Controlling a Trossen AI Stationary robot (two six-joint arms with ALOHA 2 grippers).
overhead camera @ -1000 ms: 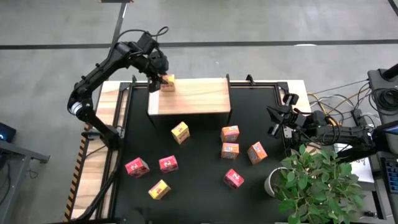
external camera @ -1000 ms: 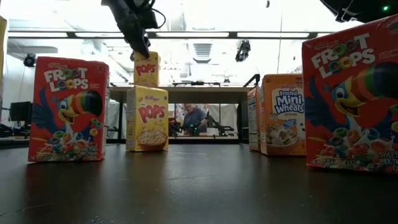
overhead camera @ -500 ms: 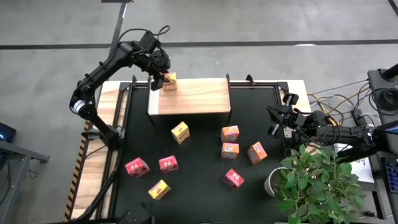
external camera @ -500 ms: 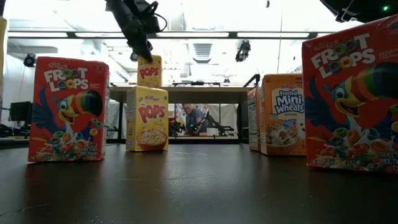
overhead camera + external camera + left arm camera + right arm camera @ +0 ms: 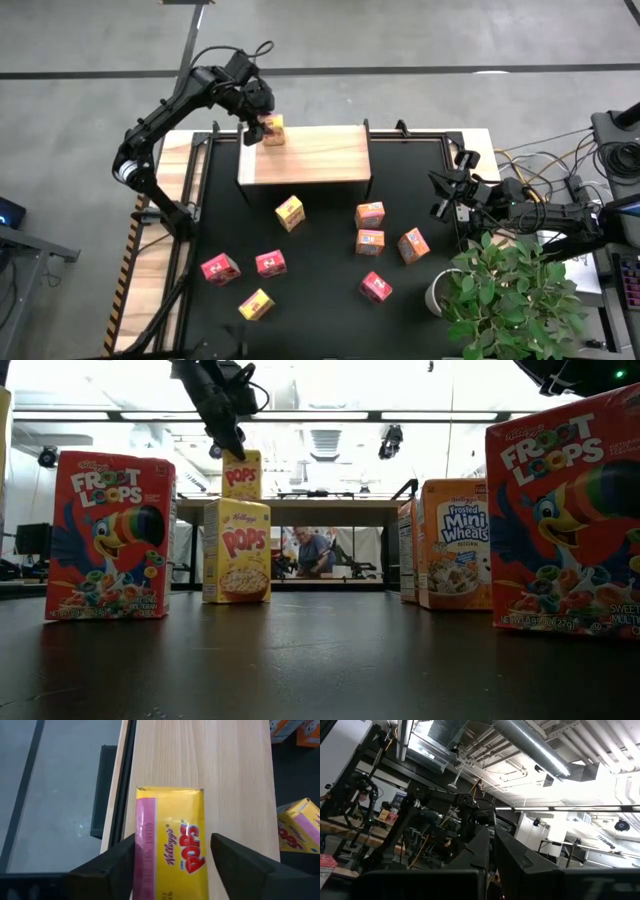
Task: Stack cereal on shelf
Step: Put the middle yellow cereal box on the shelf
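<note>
Yellow box [image 5: 170, 845]: standing on shelf [image 5: 320, 155], far-left corner.
Left gripper [image 5: 172, 865]: jaws parting around it, one finger [image 5: 120, 860] touching.
Right gripper [image 5: 490, 852]: jaws together, waiting beside mat.
Risk: dragging finger tipping box off edge.

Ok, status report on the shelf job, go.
Left gripper open, fingers astride a yellow cereal box on the shelf. Right gripper shut, parked at the table's right edge. Eight boxes on the mat. Nothing blocking.

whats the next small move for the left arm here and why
Probably lift the left gripper straight up. The yellow Pops cereal box already sits on the light wooden shelf block, and a gap shows beside one finger, so it looks released.
</note>
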